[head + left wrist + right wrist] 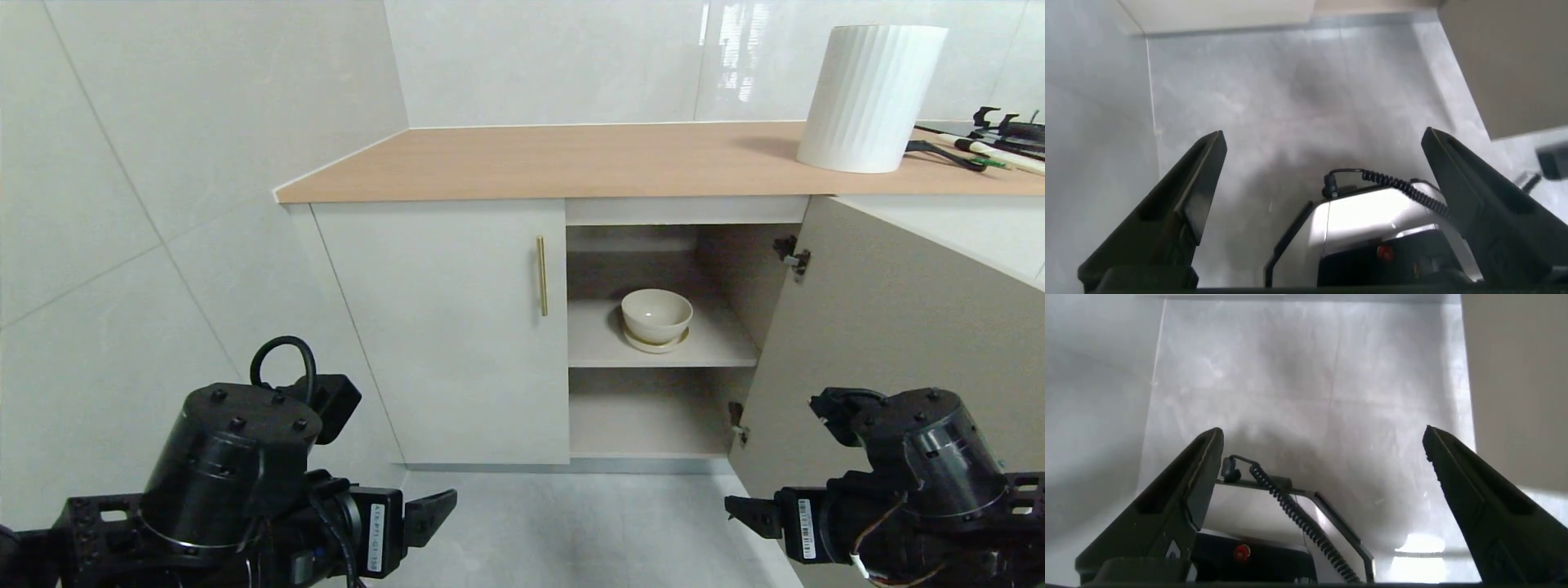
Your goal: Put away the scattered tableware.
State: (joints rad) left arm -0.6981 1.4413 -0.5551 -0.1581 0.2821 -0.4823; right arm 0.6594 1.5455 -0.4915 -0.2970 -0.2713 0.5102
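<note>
While looking into the open right half of the cupboard, saw a cream bowl upright on a small plate, both on the middle shelf, about midway along it and close to its front edge. Noted the lower shelf beneath, down by the floor. Found the right door swung out wide on its hinges and the left door shut, with a thin gold handle along its inner edge. Saw a tall white ribbed container up on the wooden counter, toward its right end, and a few dark-handled utensils lying just beyond it at the right edge. Found the left gripper high over the grey floor, well apart from the bowl, its two dark fingers spread wide with nothing between. Found the right gripper likewise high over the floor, beside the open door, parted wide and empty. From the head, made out one finger of each, tips turned inward toward one another across the floor in front of the cupboard.
</note>
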